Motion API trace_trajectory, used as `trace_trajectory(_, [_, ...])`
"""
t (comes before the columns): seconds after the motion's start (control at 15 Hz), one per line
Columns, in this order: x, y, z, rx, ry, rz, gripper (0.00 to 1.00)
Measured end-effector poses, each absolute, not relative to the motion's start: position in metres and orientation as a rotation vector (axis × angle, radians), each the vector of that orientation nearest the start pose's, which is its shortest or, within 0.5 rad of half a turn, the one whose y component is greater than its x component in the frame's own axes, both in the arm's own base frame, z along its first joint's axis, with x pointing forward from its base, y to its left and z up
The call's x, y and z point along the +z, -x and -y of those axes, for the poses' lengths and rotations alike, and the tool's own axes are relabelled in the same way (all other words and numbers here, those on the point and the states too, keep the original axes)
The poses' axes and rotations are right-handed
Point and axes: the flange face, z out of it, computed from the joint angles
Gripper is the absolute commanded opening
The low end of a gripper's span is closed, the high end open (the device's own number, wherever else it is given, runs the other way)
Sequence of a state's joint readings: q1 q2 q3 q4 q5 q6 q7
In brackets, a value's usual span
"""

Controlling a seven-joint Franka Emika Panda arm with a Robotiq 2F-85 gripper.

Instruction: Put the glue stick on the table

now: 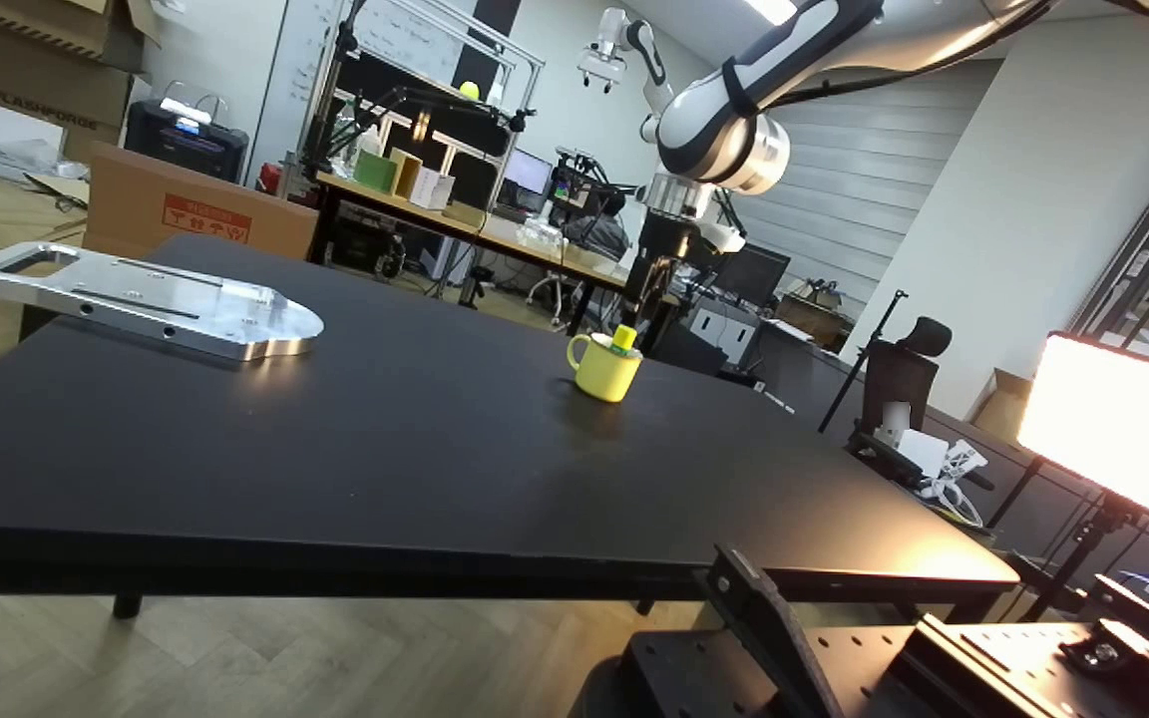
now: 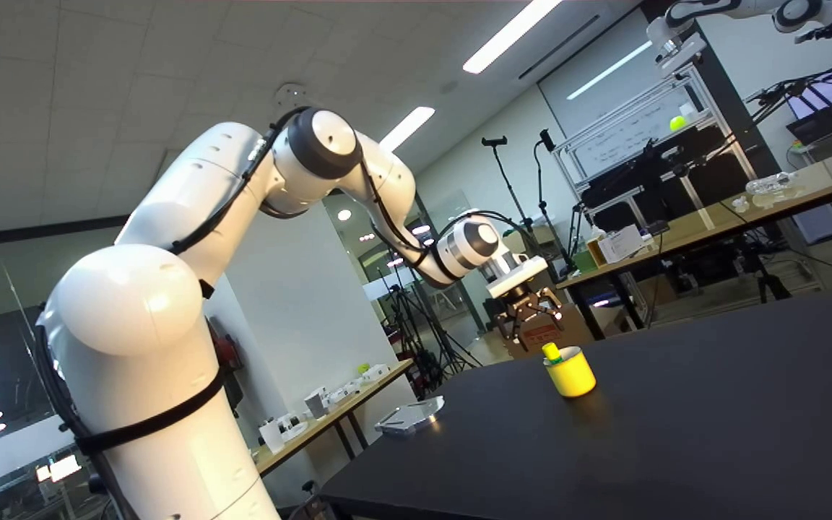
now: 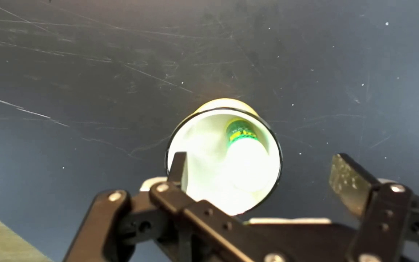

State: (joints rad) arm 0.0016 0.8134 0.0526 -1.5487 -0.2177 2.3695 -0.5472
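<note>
Two black fingers (image 3: 351, 183) are nearest in the wrist view, spread wide apart: the claw (image 2: 534, 326) is released, and in an exterior view it hangs at eleven o'clock from the yellow cup (image 2: 575, 377), just above and apart from it. Seen from the wrist, one finger crosses the cup's rim at nine o'clock and the other stands off toward three. The glue stick (image 3: 244, 142) is inside the cup, on the side between one and four o'clock in the wrist view, its near end washed out by glare; in both exterior views its yellow top pokes above the rim. The cup stands on the black table (image 1: 385, 449), its handle (image 1: 575, 352) toward ten o'clock in an exterior view. In that same view, a silver metal slab (image 1: 166, 294) rests at nine o'clock from the cup, one end jutting past the table's edge. Farther off, a cardboard box (image 1: 136, 199) with a red label stands at ten o'clock, a wood-topped bench (image 1: 505, 238) at eleven and an office chair (image 1: 902, 389) at three. Another robot arm (image 1: 614, 50) stands at twelve.
</note>
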Motion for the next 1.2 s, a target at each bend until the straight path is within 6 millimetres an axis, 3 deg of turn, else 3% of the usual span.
trace_trajectory(0.2, [0.159,-0.701,-0.032,0.051,3.027,1.182,1.00])
trace_trajectory(0.27, [0.155,-0.701,-0.032,0.058,3.025,1.183,0.75])
trace_trajectory(0.4, [0.149,-0.700,-0.031,0.071,3.024,1.192,0.67])
trace_trajectory(0.93, [0.138,-0.706,-0.037,0.079,3.030,1.282,0.11])
trace_trajectory(1.2, [0.141,-0.710,-0.047,0.055,3.030,1.330,0.08])
